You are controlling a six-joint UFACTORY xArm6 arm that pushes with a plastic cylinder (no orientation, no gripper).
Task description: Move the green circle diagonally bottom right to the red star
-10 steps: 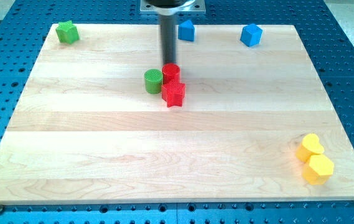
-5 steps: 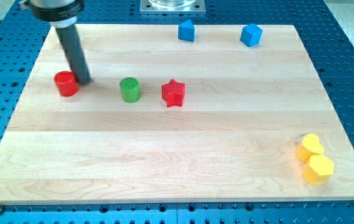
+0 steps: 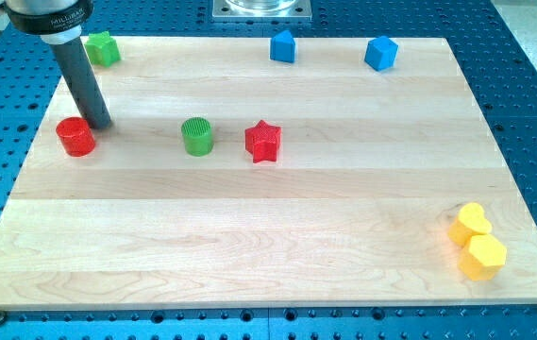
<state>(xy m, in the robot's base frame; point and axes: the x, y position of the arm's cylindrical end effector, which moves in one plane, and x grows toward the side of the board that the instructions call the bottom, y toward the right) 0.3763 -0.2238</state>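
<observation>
While the camera view showed my tip resting against the upper right edge of the red cylinder, it gripped nothing, being a bare rod. The green circle stood well to the right of my tip, with the red star just beyond it. I judged the approach not yet begun; next I needed to bring the tip round to the circle's upper left.

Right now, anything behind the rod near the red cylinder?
My tip sits just right of the red cylinder. The rod covers a strip of board above it; the green star shows beside it, nothing else visible.
</observation>
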